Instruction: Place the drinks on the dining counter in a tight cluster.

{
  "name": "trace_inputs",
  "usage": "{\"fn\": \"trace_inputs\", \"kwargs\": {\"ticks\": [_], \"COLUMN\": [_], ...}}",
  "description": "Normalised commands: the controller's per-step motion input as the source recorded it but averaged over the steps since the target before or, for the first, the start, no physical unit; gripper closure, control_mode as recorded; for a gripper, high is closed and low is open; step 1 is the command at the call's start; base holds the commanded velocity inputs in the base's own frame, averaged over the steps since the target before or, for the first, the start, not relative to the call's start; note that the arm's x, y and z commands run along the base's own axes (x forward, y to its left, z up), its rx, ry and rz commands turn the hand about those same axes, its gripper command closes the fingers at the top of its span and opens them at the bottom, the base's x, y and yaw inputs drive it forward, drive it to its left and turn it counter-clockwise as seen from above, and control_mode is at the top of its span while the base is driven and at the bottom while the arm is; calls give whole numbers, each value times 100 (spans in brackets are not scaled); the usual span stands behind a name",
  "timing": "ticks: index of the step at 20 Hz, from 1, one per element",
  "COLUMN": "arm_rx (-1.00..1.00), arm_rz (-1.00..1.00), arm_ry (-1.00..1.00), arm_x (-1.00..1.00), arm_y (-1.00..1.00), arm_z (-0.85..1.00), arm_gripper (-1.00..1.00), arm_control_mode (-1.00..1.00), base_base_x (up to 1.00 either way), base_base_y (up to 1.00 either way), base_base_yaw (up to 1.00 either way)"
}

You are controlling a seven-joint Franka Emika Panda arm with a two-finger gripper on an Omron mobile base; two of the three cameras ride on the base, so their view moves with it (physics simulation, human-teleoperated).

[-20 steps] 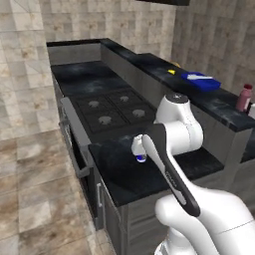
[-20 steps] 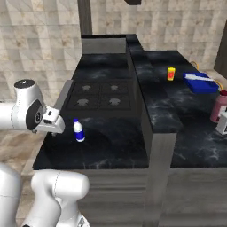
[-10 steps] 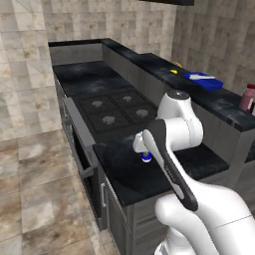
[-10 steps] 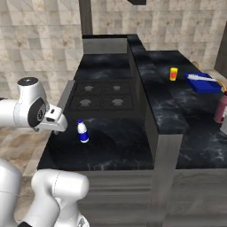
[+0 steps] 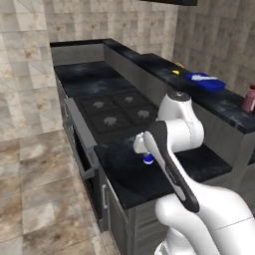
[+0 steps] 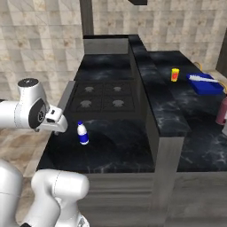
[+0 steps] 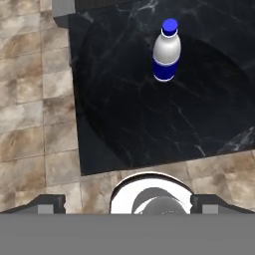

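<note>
A small white bottle [image 7: 166,50] with a blue label and blue cap stands upright on the black counter beside the stove burners [image 6: 103,96]. It appears as the white bottle [image 6: 82,133] in the right base view and half hidden behind the arm as the bottle [image 5: 148,158] in the left base view. My gripper [image 7: 128,205] is open and empty, hovering over the counter's outer edge, well apart from the bottle. A maroon-pink bottle [image 6: 221,111] [image 5: 249,98] stands on the dining counter [image 6: 186,103] at the far right.
A yellow-orange cup [image 6: 175,74] and a blue tray [image 6: 204,83] [image 5: 205,82] sit farther back on the dining counter. A raised ledge [image 6: 153,102] separates the stove counter from it. Tiled floor [image 7: 35,114] lies below the counter's edge.
The whole picture has shifted slightly, so the base has moved a little. The gripper stays open and the white bottle stands where it was.
</note>
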Motion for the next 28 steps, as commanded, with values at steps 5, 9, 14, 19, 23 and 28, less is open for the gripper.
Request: {"fn": "trace_inputs", "kwargs": {"ticks": [5, 9, 14, 19, 23, 28], "arm_rx": [0, 0, 0, -4, -10, -2], "arm_rz": [7, 10, 1, -3, -2, 0], "arm_ry": [7, 16, 17, 19, 8, 0], "arm_x": [37, 83, 63, 77, 91, 32], "arm_y": [-12, -15, -2, -9, -18, -12], "arm_z": [0, 0, 0, -1, -14, -14], "arm_gripper": [-100, -100, -100, -100, -100, -100], "arm_control_mode": [-100, -100, -100, -100, -100, -100], "base_base_x": [53, 0, 0, 0, 0, 0], "base_base_y": [-20, 0, 0, 0, 0, 0], "base_base_yaw": [13, 0, 0, 0, 0, 0]}}
